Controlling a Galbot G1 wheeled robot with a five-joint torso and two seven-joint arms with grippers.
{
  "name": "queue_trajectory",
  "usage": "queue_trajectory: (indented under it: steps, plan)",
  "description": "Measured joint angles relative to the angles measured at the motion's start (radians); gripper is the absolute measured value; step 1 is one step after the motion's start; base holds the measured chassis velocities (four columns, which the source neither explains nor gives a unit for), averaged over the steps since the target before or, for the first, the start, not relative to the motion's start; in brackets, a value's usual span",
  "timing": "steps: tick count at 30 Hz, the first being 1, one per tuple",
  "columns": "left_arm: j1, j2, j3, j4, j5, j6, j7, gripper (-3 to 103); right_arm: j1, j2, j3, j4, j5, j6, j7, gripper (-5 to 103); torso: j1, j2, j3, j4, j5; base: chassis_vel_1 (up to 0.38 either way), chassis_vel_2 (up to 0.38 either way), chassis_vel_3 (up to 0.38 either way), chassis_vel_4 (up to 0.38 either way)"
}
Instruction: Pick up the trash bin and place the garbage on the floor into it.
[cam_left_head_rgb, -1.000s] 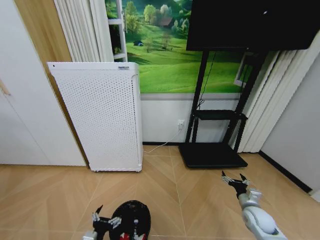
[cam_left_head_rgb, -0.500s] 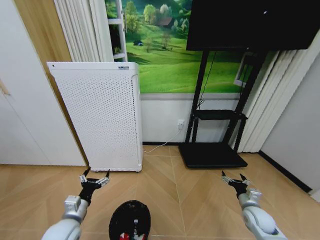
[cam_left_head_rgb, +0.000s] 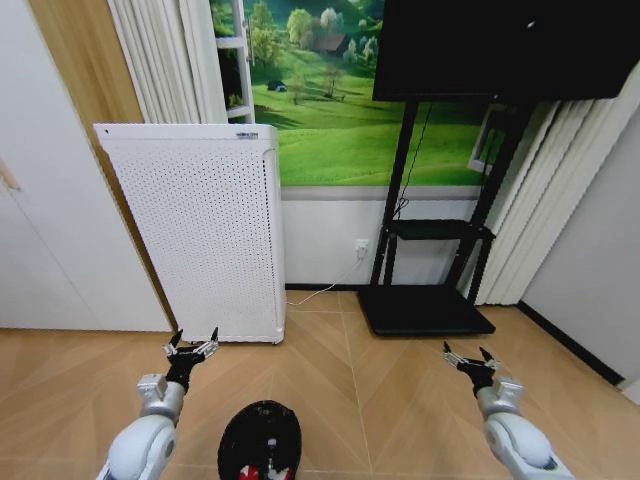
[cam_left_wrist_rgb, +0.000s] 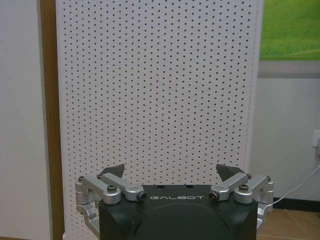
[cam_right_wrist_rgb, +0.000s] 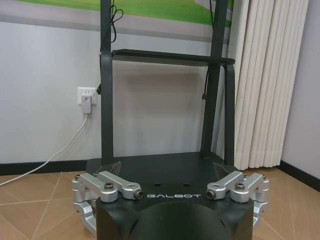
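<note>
The black round trash bin (cam_left_head_rgb: 260, 440) stands on the wooden floor at the bottom middle of the head view, with red-and-white garbage (cam_left_head_rgb: 268, 468) visible inside it. My left gripper (cam_left_head_rgb: 192, 347) is raised to the left of the bin and beyond it, open and empty, pointing at the white perforated appliance (cam_left_wrist_rgb: 160, 100). In the left wrist view the left gripper (cam_left_wrist_rgb: 170, 171) shows its fingers spread wide. My right gripper (cam_left_head_rgb: 467, 355) hovers over the floor at the right, open and empty. The right wrist view shows this right gripper (cam_right_wrist_rgb: 167, 167) facing the black stand.
The white perforated appliance (cam_left_head_rgb: 200, 230) stands against the wall at left. A black TV stand (cam_left_head_rgb: 425, 305) with a low base and shelf sits at right, a cable and wall socket (cam_right_wrist_rgb: 85, 97) beside it. Curtains (cam_right_wrist_rgb: 265, 80) hang at far right.
My left arm has risen from beside the bin and moved up and forward toward the white appliance. The right arm and the bin have stayed in place.
</note>
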Motion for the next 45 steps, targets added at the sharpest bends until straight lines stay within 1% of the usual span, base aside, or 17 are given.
queue_trajectory:
  steps: [10,29,37,45]
  plan:
    - [-0.033,-0.011,0.012,0.032,0.004,0.019,-0.01,100,0.0,0.0,0.0,0.0,0.0,0.0,0.0,100,0.0,0.0,0.0,0.0001,0.0,0.0,0.0,0.0,0.0]
    - [-0.036,-0.01,0.011,0.041,0.02,0.02,-0.008,100,0.0,0.0,0.0,0.0,0.0,0.0,0.0,100,0.0,0.0,0.0,0.0001,0.0,0.0,0.0,0.0,0.0]
    - [-0.035,-0.01,0.011,0.041,0.02,0.02,-0.007,100,0.0,0.0,0.0,0.0,0.0,0.0,0.0,100,0.005,0.025,0.02,0.0,0.0,0.0,0.0,0.0,0.0]
    - [-0.035,-0.009,0.011,0.041,0.02,0.02,-0.007,100,0.0,0.0,0.0,0.0,0.0,0.0,0.0,100,0.012,0.064,0.051,0.0,0.0,0.0,0.0,0.0,0.0]
